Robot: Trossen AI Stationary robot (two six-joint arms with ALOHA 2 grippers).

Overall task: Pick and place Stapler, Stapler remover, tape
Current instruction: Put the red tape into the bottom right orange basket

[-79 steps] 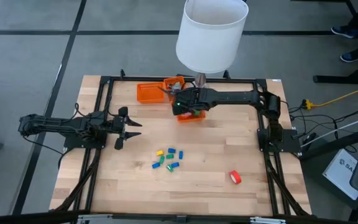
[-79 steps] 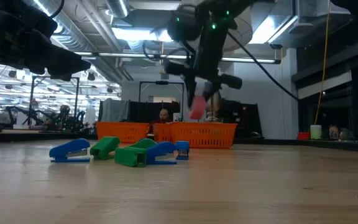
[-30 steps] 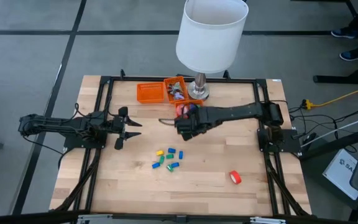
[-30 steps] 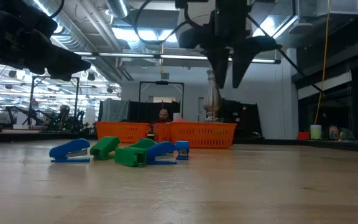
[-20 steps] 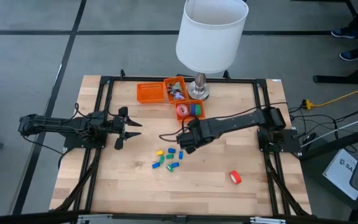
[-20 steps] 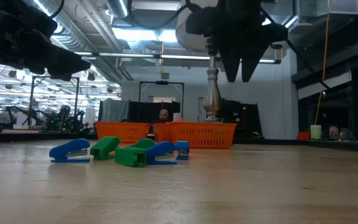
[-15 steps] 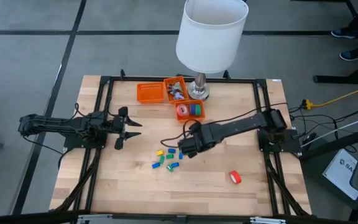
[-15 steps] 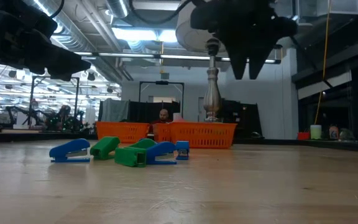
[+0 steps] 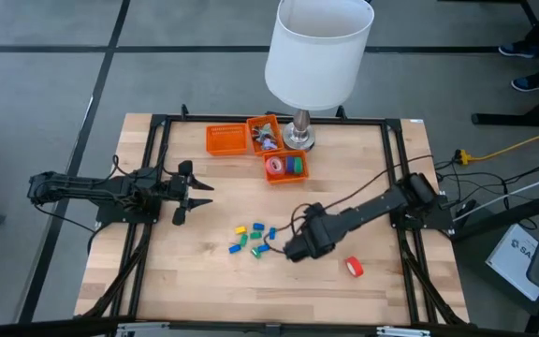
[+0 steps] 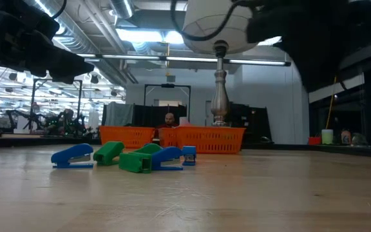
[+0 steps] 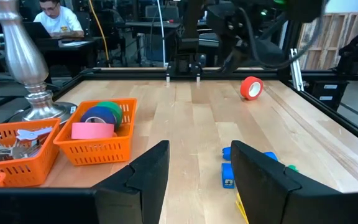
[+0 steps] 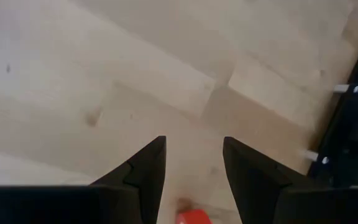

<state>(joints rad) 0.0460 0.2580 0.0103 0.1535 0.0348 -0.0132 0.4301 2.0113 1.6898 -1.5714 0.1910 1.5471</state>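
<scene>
A red tape roll (image 9: 354,267) lies on its side on the wood, near the table's right front; it also shows in the left wrist view (image 11: 251,87). Pink, blue and green tape rolls fill an orange basket (image 9: 286,168). Small blue, green and yellow staplers (image 9: 254,239) lie in a loose cluster at mid-table. I cannot pick out a stapler remover. My right gripper (image 9: 298,251) hangs open and empty, pointing steeply down between the staplers and the red roll (image 12: 194,218). My left gripper (image 9: 190,192) rests open and level at the table's left.
Two more orange baskets (image 9: 223,139) (image 9: 268,134) stand at the far edge beside a lamp with a white shade (image 9: 318,51). A black frame (image 9: 400,234) borders the table. Bare wood lies along the near edge. A person sits beyond the table (image 11: 58,18).
My right gripper has swung from beside the tape basket toward the table's near edge and a little to the right, past the staplers and closer to the red tape roll, sinking slightly. It carries nothing. The staplers and the rolls have stayed where they were.
</scene>
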